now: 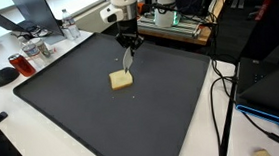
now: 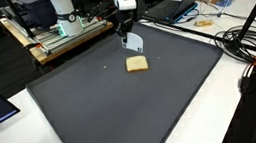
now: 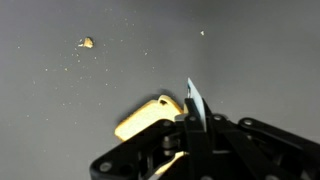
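A: Starting with the pincer (image 1: pixel 127 37). How far apart?

B: Not apart at all. Closed right down and clamped on a thin, pale blade (image 1: pixel 128 59).

A: Held how?

B: Gripped at the upper end, hanging down at a slight tilt, tip lowest. Plain to see in both exterior views. From the wrist, seen almost edge-on, jutting out of the pincer (image 3: pixel 190 128) over the mat (image 3: pixel 70 110).

A: Touching anything besides the blade?

B: Hard to say. Just above the piece (image 1: pixel 121 80) in an exterior view, seemingly with a small gap under the tip. Right beside one corner of it from the wrist. Cannot tell whether in contact.

A: And the look of that piece?

B: Small, flat, roughly square, pale yellow, with rounded corners. Lying flat near the middle of the dark grey mat, just below the pincer. All in one lump, with a lighter top face and slightly darker sides.

A: Anything else close by?

B: A few crumbs (image 3: pixel 87 42) of the same yellow, scattered on the mat well apart from the piece and picked out best from the wrist. Around the mat, a white table (image 1: pixel 45 146), with black cables (image 1: pixel 219 92) trailing along one edge.
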`<state>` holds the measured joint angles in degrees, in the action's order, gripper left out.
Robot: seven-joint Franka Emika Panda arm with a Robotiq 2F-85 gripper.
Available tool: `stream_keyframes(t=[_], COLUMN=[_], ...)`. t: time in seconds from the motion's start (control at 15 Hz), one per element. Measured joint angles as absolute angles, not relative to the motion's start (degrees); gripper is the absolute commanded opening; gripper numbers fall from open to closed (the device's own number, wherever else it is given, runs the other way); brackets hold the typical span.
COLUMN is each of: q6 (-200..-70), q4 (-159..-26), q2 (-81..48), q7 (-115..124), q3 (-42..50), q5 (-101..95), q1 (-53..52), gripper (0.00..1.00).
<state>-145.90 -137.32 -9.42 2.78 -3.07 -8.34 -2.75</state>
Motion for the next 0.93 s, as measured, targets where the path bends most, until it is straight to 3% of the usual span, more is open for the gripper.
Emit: stream_keyframes(t=[0.93], q6=[-146.8], q4=[-129.9], q2=[-19.1], q7=[8.6], q3=[-0.2], q5=[-11.1], q1=[-3.0], gripper=[0.01])
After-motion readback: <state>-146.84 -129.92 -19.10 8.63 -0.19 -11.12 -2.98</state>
